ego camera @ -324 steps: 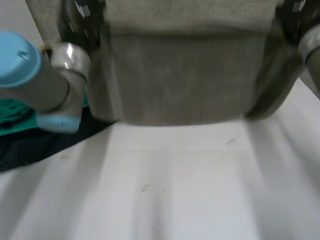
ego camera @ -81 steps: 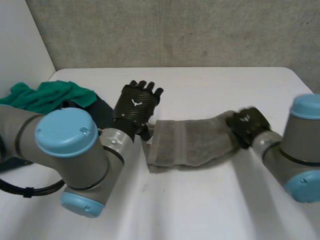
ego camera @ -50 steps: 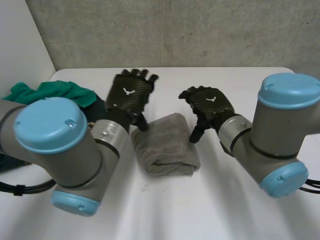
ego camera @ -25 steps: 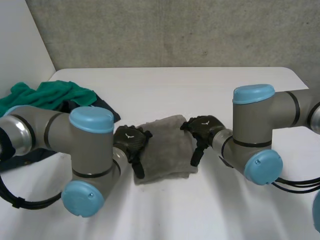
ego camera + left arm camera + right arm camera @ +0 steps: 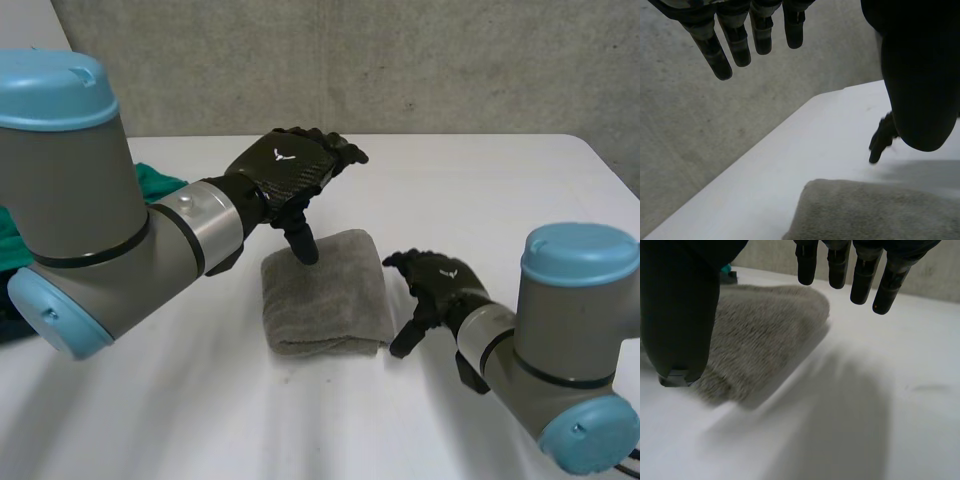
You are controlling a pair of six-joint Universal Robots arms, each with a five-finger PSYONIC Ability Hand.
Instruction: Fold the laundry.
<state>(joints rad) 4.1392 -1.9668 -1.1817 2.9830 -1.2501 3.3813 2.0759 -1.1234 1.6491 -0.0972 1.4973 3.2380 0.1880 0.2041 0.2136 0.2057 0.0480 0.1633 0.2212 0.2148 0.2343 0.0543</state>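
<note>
Fingers [image 5: 862,285] loosely spread and gripping nothing, the right hand [image 5: 440,285] sits nearest, low by the surface [image 5: 480,200], just beside the folded grey towel [image 5: 325,295]. Beyond, the left hand [image 5: 290,175] hovers over the towel's far edge, fingers straight and empty. A green cloth [image 5: 155,182] lies far left.

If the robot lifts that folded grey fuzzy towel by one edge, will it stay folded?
Probably not: the folded grey fuzzy towel has soft, rounded edges, so it looks floppy and its layers would likely fall open. Fluffy cloth like this is probably light. Pushed across the white table, it might bunch up rather than slide.
</note>
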